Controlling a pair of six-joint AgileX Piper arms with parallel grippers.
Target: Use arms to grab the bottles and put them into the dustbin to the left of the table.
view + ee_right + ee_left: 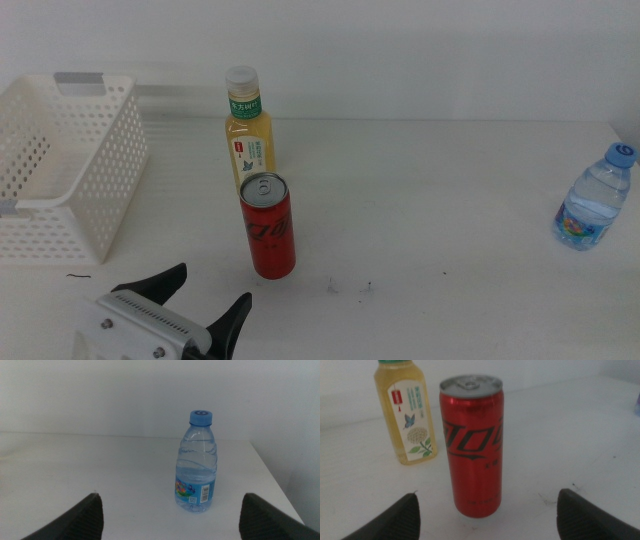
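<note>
**Red can lined up, left jaws wide and waiting**

Dark jaws spread wide on the left gripper [212, 296], nothing between them yet, low at the near edge of the table [450, 200]. Dead ahead in the left wrist view stands the red can [472, 445], upright, centred in the gap but not yet between the jaws. Just behind it, a little off to one side, is the yellow tea bottle [409, 412], close enough to matter. My read: drive straight in, keep the can centred, stop before its far side nudges that bottle, then close around the mid-body where the wall is straight. Thin metal, so a gentle squeeze should do; a slim upright can could tip if one jaw lands first.

Over on the other side, the right gripper [170, 520] has its jaws parted too, facing the water bottle [197, 462], which stands apart near the table's right edge. At the left of the table sits the dustbin [95, 190], and no bottles show inside it.
</note>
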